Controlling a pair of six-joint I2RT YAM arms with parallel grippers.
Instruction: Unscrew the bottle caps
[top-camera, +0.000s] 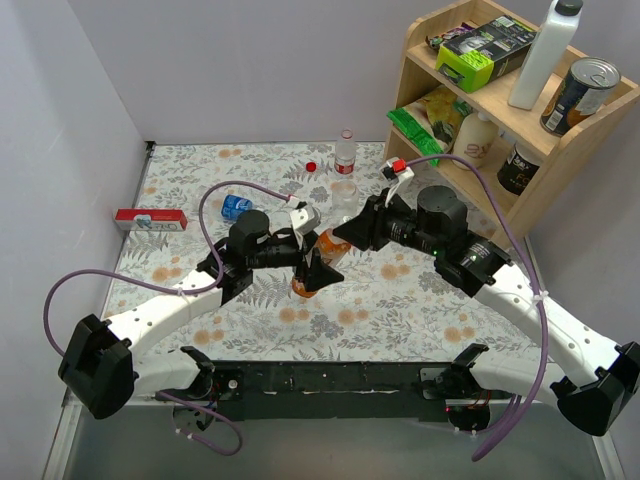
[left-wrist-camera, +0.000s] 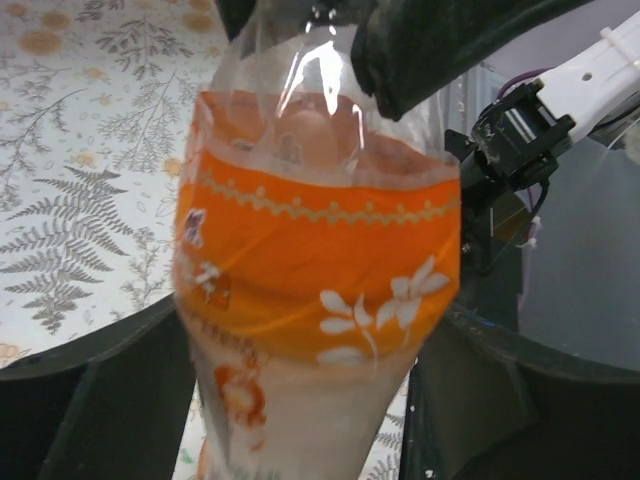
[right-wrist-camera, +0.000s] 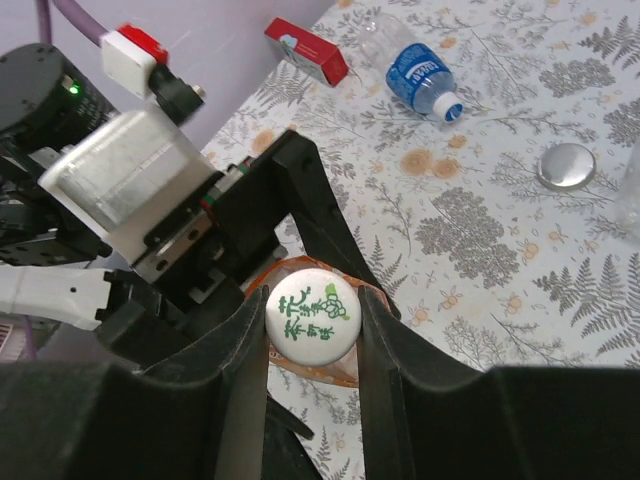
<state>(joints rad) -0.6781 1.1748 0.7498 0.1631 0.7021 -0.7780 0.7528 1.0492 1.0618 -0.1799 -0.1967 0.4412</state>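
From above, the table (top-camera: 400, 290) is hemmed in by the left wall (top-camera: 60, 150) and, at the far right, a wooden shelf (top-camera: 470, 110). A red box (top-camera: 150, 220) lies at the left edge. Bare cloth runs along the near side and to the right of the arms. Both grippers meet mid-table. The orange-labelled bottle (top-camera: 301, 287) slants between them, with its long axis running near-left to far-right. Its neck points toward the right gripper (top-camera: 340, 240), and the left gripper (top-camera: 310, 268) sits round its body. Beyond them are the blue-labelled bottle (top-camera: 236, 207), a red cap (top-camera: 311, 166) and the upright red-labelled bottle (top-camera: 346, 150).

In the left wrist view, the orange-labelled bottle fills the frame. The left fingers (left-wrist-camera: 110, 400) are closing on its two sides, and a finger of the right gripper crosses the top.

In the right wrist view, the right gripper is clamped on the white cap (right-wrist-camera: 310, 318), whose printed face looks at the camera. A silver cap (right-wrist-camera: 566, 165) lies loose on bare cloth, well apart. The blue-labelled bottle lies on its side with its cap on.
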